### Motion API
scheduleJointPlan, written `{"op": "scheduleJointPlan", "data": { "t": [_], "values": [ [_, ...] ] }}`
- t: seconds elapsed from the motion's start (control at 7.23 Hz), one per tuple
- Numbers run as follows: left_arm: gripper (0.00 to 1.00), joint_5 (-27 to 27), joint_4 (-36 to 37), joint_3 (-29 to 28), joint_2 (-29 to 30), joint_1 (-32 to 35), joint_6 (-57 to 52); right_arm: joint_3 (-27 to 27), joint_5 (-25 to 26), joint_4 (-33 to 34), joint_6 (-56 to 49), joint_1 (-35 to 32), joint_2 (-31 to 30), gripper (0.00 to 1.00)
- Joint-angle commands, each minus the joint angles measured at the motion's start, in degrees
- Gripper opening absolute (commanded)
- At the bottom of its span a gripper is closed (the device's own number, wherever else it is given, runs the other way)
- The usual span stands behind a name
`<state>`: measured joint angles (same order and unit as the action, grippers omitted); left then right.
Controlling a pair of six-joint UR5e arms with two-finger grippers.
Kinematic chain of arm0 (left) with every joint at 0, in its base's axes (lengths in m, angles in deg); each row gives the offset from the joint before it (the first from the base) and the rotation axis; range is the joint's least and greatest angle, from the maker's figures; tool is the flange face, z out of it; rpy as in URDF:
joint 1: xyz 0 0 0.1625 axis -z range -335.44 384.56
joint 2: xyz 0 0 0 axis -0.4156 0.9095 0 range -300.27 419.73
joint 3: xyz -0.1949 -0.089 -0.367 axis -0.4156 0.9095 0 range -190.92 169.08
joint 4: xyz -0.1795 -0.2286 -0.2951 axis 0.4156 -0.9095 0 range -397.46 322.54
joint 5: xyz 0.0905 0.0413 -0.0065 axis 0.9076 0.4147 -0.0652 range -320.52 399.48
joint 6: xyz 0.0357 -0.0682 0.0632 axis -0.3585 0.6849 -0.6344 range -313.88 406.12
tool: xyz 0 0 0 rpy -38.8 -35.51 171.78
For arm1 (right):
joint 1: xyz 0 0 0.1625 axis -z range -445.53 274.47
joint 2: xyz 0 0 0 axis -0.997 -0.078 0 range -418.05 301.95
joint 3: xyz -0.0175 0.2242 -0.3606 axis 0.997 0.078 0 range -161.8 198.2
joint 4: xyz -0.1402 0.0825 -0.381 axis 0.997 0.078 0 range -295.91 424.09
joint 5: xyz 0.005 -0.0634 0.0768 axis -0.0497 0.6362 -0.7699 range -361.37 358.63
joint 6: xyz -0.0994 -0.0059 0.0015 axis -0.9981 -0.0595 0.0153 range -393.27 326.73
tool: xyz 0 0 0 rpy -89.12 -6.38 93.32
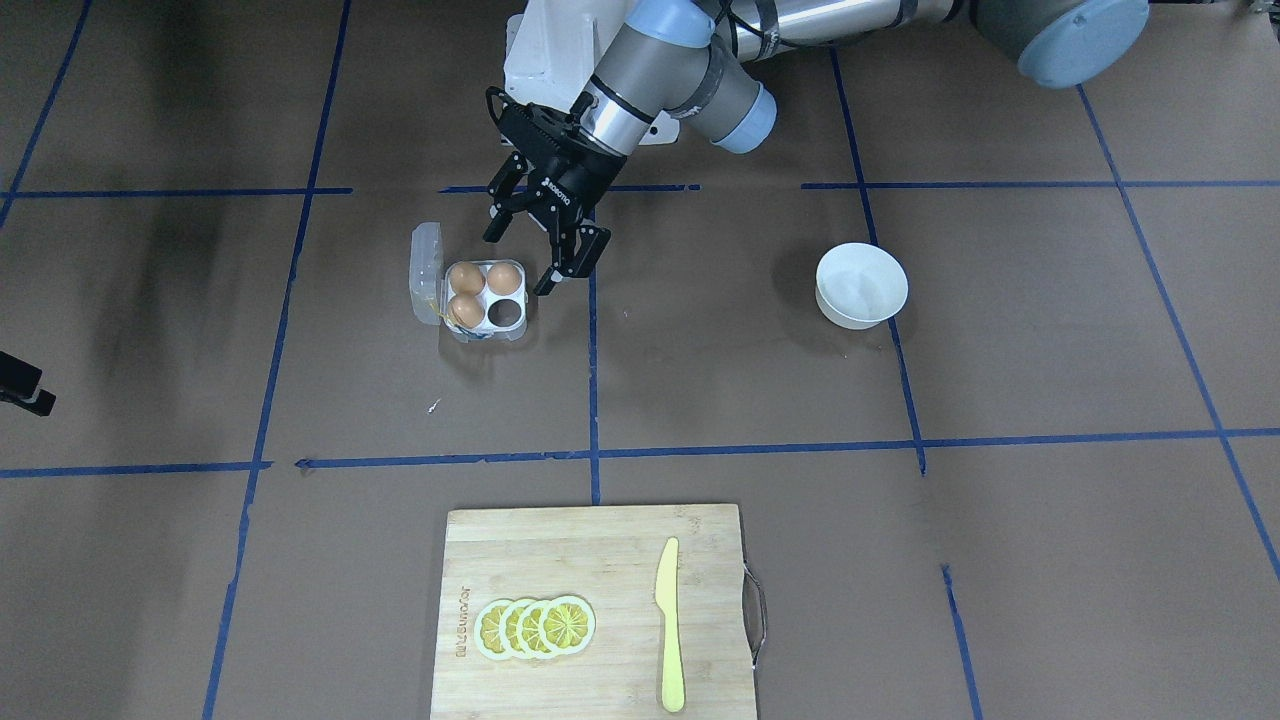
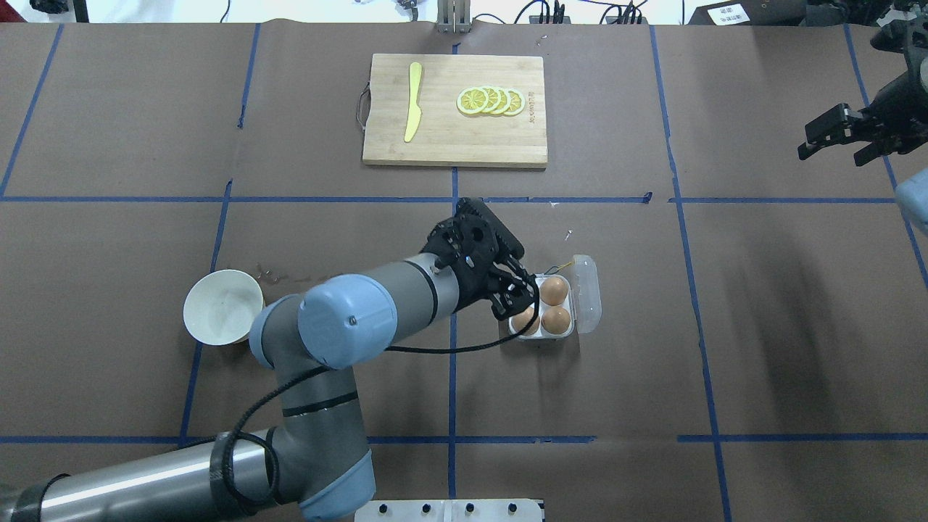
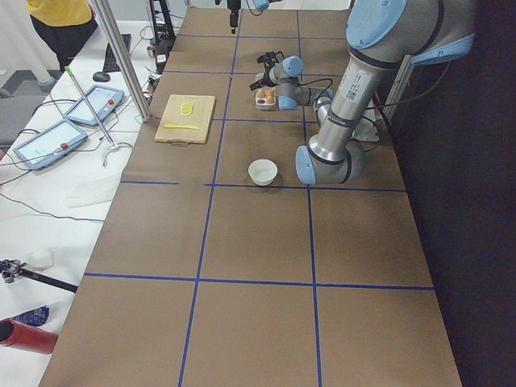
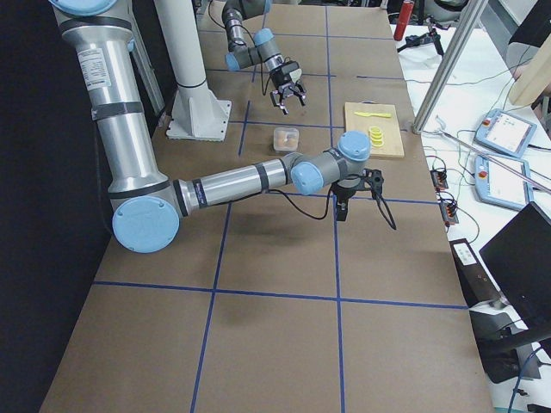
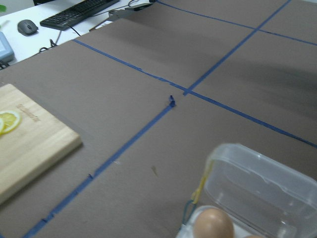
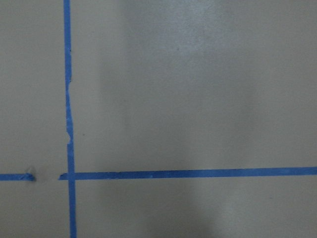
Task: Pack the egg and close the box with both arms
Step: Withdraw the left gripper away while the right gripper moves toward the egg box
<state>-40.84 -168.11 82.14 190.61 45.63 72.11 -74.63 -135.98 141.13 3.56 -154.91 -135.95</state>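
The left gripper (image 1: 520, 256) hangs with its fingers spread wide and nothing between them, tilted down over the near edge of the box (image 1: 478, 334). Just under its fingertips an egg (image 1: 503, 278) sits in one cell, and two more eggs (image 1: 467, 277) fill the cells on the far side of that one from the gripper. The fourth cell (image 1: 507, 314), also on the gripper's side of the box, is empty. The clear lid (image 1: 425, 265) stands open on the side of the box away from the gripper, with a yellow string (image 1: 437, 304) hanging at the hinge. A white bowl (image 1: 861, 285) rests on the table (image 1: 1050, 330) well to one side of the gripper, out by the arm's elbow. Far ahead of it, a wooden board (image 1: 590, 560) carries lemon slices (image 1: 535, 627) and a yellow knife (image 1: 669, 625). The right gripper (image 2: 834, 143) hovers well off to the side, apart from the box, its fingers apart and holding nothing.
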Motion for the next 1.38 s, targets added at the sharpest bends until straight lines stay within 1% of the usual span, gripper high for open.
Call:
{"op": "scheduleJointPlan", "data": {
  "t": [0.0,0.14,0.28,0.42,0.55,0.69,0.83,0.97,1.11,1.25],
  "values": [
    [1.00,-7.5,15.9,7.6,-0.5,8.8,0.4,-0.7,0.4,-6.8,8.0,4.1,0.2,1.00],
    [1.00,-16.7,23.0,7.8,-0.7,16.2,0.0,-1.0,0.9,-9.6,10.4,5.9,0.2,1.00],
    [1.00,-21.9,27.3,8.0,-1.7,20.7,-0.2,-2.5,2.4,-10.1,14.3,8.4,0.5,1.00],
    [1.00,-23.5,28.3,8.2,-4.4,23.5,-0.2,-5.3,5.3,-10.1,19.7,11.9,0.6,0.98],
    [1.00,-29.5,29.4,8.2,-6.8,26.6,-0.2,-7.8,8.2,-10.1,24.6,15.2,0.6,0.97],
    [1.00,-35.5,30.9,8.2,-10.9,31.3,-0.1,-9.9,11.7,-10.1,27.9,18.5,0.6,0.99],
    [1.00,-39.4,31.0,8.0,-15.6,35.5,0.4,-10.6,14.3,-10.1,29.9,20.9,0.6,1.00],
    [1.00,-42.7,31.1,7.4,-19.6,40.1,0.4,-11.3,15.5,-10.1,30.0,22.3,0.6,0.99],
    [1.00,-44.6,31.2,7.1,-23.6,43.4,0.4,-12.0,15.3,-10.1,29.9,22.8,-0.1,0.54],
    [1.00,-44.7,31.4,6.0,-24.2,45.0,0.2,-12.8,15.3,-10.1,29.9,24.2,-0.4,0.01]
  ]
}}
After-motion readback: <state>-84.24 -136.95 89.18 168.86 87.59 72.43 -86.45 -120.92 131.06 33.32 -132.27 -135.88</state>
